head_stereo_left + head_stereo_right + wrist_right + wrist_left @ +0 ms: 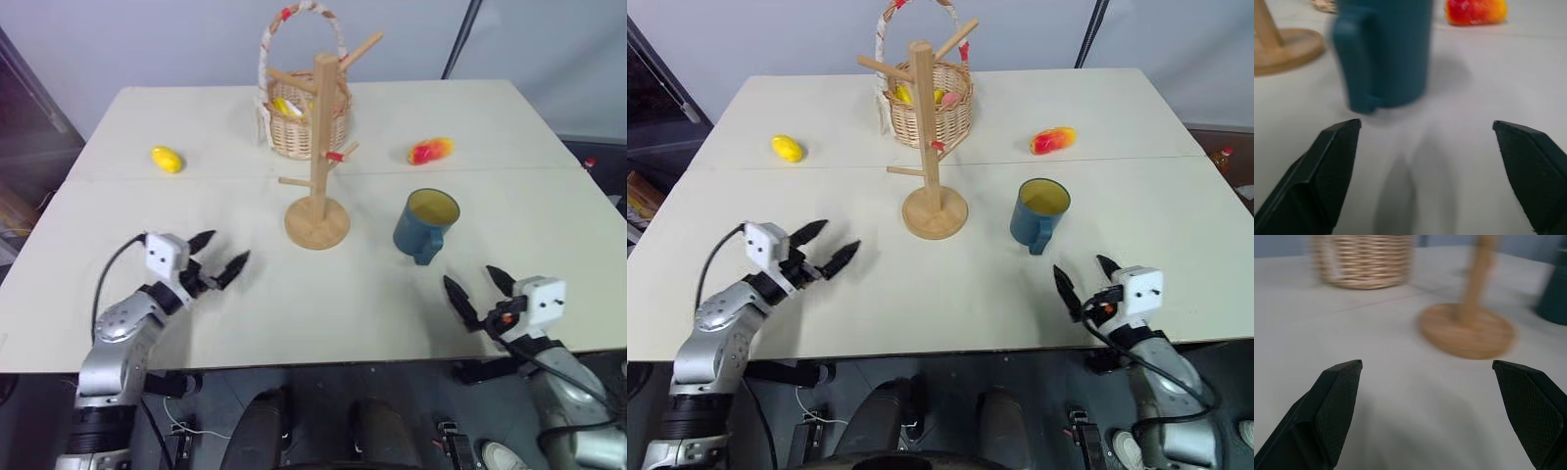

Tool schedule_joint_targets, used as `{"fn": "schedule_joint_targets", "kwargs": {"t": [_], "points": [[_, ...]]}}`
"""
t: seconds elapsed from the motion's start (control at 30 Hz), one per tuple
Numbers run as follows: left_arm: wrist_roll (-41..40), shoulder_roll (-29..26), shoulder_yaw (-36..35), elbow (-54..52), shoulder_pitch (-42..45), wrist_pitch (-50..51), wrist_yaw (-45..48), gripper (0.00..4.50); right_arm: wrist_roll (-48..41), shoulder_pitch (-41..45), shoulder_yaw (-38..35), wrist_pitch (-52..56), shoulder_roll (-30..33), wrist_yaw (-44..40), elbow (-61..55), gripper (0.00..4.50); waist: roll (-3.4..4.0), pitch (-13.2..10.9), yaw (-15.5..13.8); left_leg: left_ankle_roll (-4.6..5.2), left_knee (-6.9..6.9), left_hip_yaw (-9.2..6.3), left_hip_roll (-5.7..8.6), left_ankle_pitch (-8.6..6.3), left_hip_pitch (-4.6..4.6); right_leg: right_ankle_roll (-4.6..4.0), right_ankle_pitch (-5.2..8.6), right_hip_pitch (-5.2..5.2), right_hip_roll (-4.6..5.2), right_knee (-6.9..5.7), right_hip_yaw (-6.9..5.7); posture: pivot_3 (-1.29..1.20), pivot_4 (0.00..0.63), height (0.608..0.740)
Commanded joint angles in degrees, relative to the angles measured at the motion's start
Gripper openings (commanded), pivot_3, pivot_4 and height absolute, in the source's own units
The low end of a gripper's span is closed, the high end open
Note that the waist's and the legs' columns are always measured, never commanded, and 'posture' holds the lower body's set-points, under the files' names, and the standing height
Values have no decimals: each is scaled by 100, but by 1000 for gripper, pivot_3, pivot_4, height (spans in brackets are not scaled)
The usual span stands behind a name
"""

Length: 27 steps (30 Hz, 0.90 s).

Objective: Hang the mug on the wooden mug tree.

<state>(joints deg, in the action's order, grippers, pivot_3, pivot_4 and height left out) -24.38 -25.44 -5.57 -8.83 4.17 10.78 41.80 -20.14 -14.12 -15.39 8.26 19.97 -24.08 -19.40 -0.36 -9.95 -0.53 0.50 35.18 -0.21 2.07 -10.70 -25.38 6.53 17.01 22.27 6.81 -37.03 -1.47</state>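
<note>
The dark blue mug [426,224] with a yellow inside stands upright on the white table, right of centre, its handle turned toward me. The wooden mug tree [317,157] stands on its round base just left of the mug, with angled pegs, some red-tipped. My right gripper [478,289] hovers open near the front edge, a short way in front of the mug [1386,54], with nothing between its fingers. My left gripper [217,255] is open at the front left and points toward the tree's base [1466,330], well short of it.
A wicker basket [302,108] with small items stands right behind the tree. A yellow fruit [167,159] lies at the back left, a red-orange fruit [430,151] at the back right. The table's front edge [323,360] runs just below both grippers.
</note>
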Motion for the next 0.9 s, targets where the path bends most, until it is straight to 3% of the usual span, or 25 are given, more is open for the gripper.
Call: {"fn": "schedule_joint_targets", "kwargs": {"t": [0.03, 0.3, 0.9], "points": [[-61, -77, 388, -452, 151, 115, 348, 4500, 498, 109, 363, -22, -326, 596, -472, 4467, 0, 0, -7, -1, 0, 0, 0, 0, 0, 0, 0, 5, 0, 1, 0, 0, 150, 740], [-51, 198, 992, -818, 643, 299, 447, 4500, 1433, 543, 906, 48, -760, 1467, -227, 4467, 0, 0, -9, 12, 1, -1, 3, 7, 0, 1, -1, 7, -3, 4, -3, 0, 150, 740], [40, 255, 1115, -892, 517, 227, 391, 4500, 1543, 681, 873, -171, -723, 1392, 108, 4467, 1, 0, -10, 16, 3, -1, 3, 10, 1, 12, -6, -4, -15, -5, -13, 0, 150, 740]]}}
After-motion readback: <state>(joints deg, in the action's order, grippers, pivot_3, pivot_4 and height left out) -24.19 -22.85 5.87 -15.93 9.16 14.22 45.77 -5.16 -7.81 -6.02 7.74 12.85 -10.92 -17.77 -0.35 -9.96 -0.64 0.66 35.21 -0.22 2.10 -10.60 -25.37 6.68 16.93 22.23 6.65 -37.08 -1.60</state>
